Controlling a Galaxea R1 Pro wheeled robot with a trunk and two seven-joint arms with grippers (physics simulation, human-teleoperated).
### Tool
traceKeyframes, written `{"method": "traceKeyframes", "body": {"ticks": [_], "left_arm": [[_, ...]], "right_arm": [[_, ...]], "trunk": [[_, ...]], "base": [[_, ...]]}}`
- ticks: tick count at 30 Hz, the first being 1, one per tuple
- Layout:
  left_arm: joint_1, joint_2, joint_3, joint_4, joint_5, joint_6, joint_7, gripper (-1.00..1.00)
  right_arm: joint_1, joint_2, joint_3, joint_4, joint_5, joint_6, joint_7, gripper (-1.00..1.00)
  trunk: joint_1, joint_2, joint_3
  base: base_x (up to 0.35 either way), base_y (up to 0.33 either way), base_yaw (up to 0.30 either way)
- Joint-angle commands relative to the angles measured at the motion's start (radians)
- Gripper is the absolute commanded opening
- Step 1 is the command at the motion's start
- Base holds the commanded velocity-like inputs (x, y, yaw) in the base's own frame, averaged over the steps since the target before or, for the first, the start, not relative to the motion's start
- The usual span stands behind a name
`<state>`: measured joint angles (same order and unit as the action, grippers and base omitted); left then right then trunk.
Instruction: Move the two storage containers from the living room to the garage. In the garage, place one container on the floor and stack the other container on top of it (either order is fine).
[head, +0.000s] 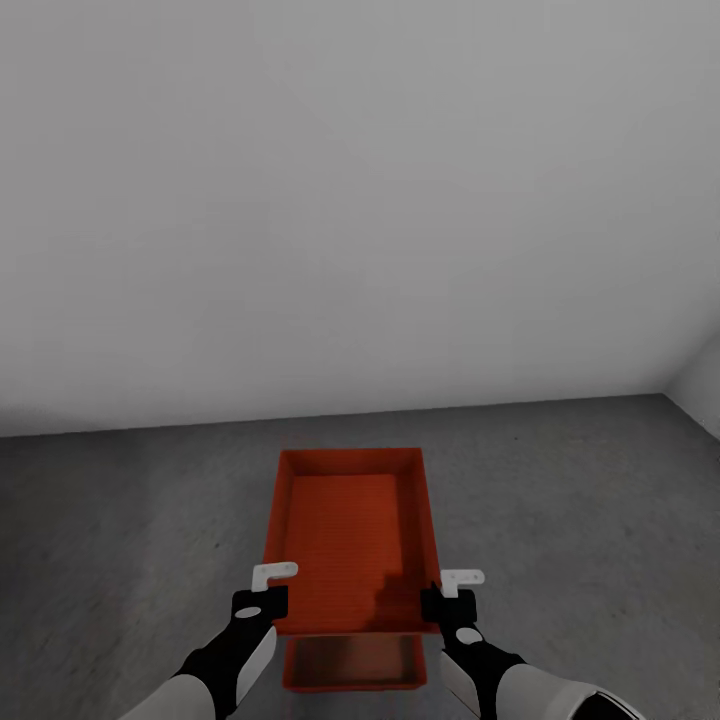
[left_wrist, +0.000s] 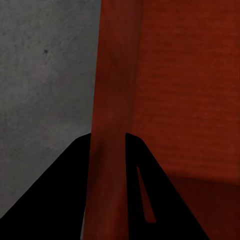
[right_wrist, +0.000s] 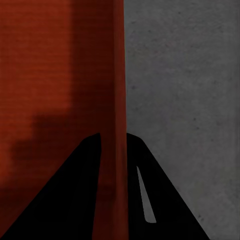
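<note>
Nearest the robot, a second orange-red storage container (head: 352, 662) sits low on the dark grey concrete floor (head: 130, 520), mostly hidden beneath the one being carried; only its near end shows between the forearms.

Above it, both arms hold the upper storage container (head: 350, 530), an open, lidless orange-red bin seen from above. The left gripper (head: 262, 600) pinches the bin's left wall near the close corner, one finger inside and one outside; in the left wrist view (left_wrist: 107, 150) the thin wall runs straight between the dark fingers. The right gripper (head: 450, 600) clamps the right wall the same way, and the right wrist view (right_wrist: 114, 150) shows the wall caught between its fingers with bare floor beyond.

Past the bin, the floor runs on to a plain white-grey wall (head: 360, 200), with a corner at far right. This looks like the garage.

The step in hand appears to be the stacking: the carried bin hangs over the one on the floor but reaches farther forward, so the two are not lined up. The next move likely calls for drawing the carried bin back toward the robot until the outlines match, lowering it level, then opening both grippers.
</note>
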<state>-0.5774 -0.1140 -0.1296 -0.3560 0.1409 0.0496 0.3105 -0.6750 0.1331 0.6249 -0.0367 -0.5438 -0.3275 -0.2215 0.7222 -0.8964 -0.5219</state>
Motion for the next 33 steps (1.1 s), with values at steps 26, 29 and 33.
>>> {"method": "traceKeyframes", "body": {"ticks": [26,29,33], "left_arm": [[-0.001,0.000,-0.004,-0.006,0.002,-0.050,0.011,-1.00],[-0.001,0.000,-0.004,-0.006,0.002,-0.050,0.011,-1.00],[-0.001,0.000,-0.004,-0.004,0.002,-0.050,0.011,-1.00]], "right_arm": [[0.000,-0.003,-0.050,0.001,-0.013,-0.001,0.001,-1.00],[0.000,-0.003,-0.050,0.001,-0.013,-0.001,0.001,-1.00],[0.000,-0.003,-0.050,0.001,-0.013,-0.001,0.001,-1.00]], "trunk": [[0.000,-0.001,-0.001],[0.000,-0.001,-0.001],[0.012,-0.022,-0.010]], "base": [[0.000,0.000,-0.024],[0.000,0.000,-0.002],[0.000,0.000,0.000]]}}
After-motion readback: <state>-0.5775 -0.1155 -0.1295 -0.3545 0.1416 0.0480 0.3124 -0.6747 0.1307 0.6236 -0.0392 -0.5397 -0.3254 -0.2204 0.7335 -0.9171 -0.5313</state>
